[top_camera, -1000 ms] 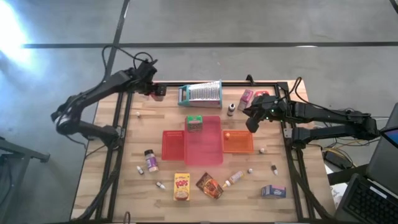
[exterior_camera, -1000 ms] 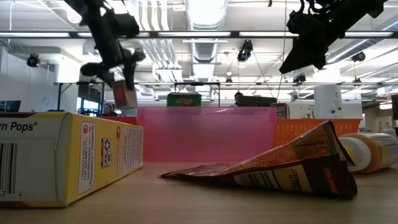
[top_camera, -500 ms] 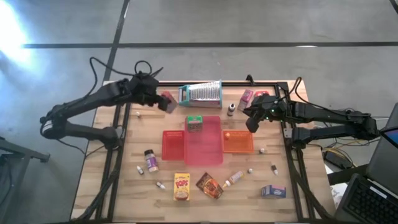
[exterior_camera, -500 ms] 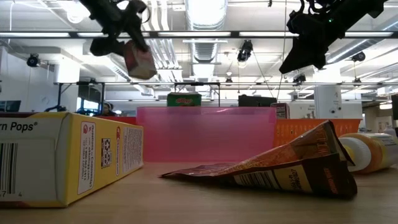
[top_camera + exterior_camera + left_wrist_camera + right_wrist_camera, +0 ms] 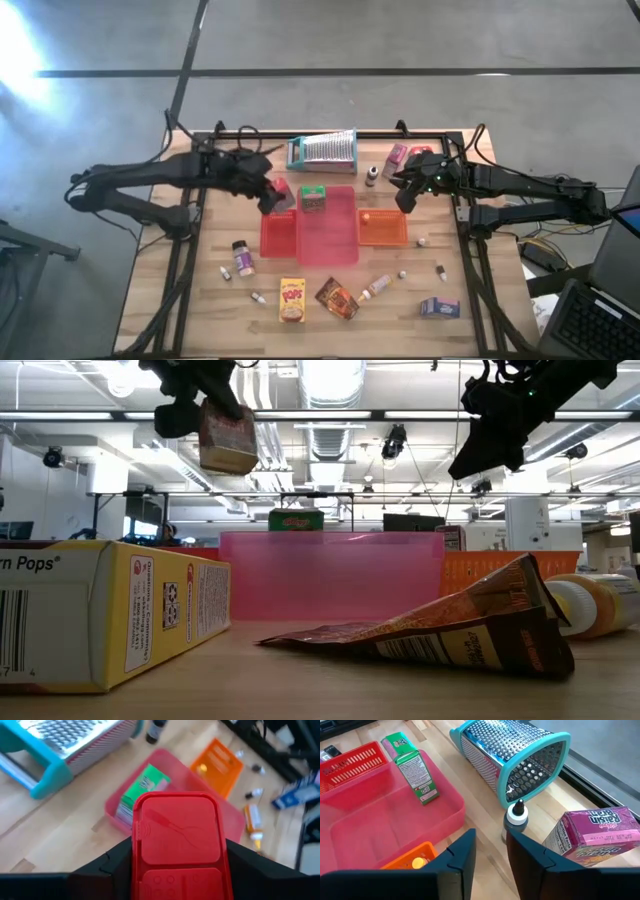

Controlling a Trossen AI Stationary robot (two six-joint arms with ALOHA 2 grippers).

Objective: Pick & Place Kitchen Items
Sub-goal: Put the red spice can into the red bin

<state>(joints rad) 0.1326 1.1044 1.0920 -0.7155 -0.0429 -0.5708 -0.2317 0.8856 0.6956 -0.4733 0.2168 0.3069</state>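
Red box point(image 5: 176, 845) hiding L end effector point(image 5: 268, 193) tips

You see a glossy red plastic box point(image 5: 176, 845), a perforated shiny metal grater point(image 5: 512, 757) and a pale matt wooden table point(image 5: 235, 210).

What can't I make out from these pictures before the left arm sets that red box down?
- Red box: its underside; its near face covers it, left wrist view.
- Red tray: partly hidden by the left gripper, high view.
- Tiny bottles: too small to identify, high view.
- Yellow box: cut off at the edge, low view.
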